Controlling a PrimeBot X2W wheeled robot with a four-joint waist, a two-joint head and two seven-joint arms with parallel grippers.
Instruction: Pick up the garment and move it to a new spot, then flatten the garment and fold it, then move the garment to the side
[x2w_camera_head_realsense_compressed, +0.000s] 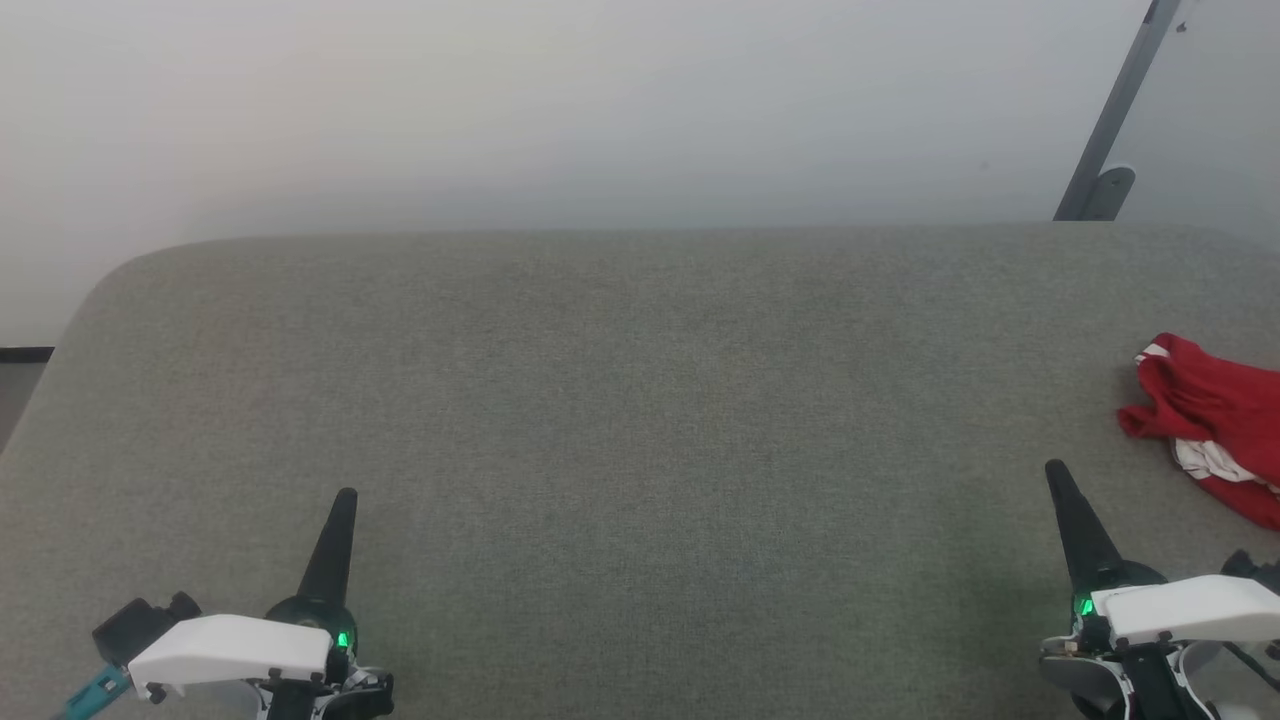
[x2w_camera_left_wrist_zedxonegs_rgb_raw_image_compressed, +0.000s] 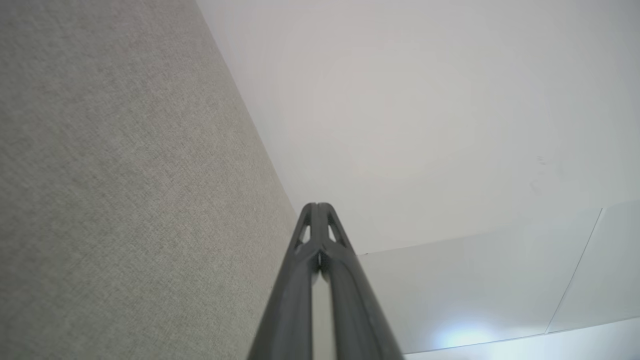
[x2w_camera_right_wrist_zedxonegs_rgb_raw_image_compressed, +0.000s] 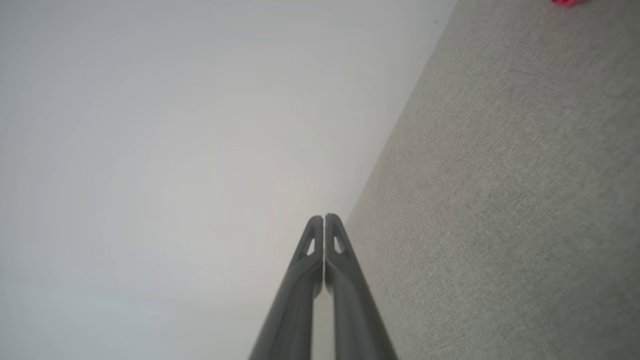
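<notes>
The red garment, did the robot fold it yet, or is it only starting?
Nothing looks done yet: the garment lies crumpled and unfolded at the right edge of the grey table. In hand: nothing. The left gripper and right gripper are both shut and empty, apart from it. Left to do: picking it up, moving it, flattening, folding, then putting it aside.

We see the garment (x2w_camera_head_realsense_compressed: 1215, 410) cut off at the frame's right edge; bunched up, its shape stays unclear.

The garment (x2w_camera_head_realsense_compressed: 1215, 405) lies at the right edge of the table (x2w_camera_head_realsense_compressed: 640, 400).
</notes>
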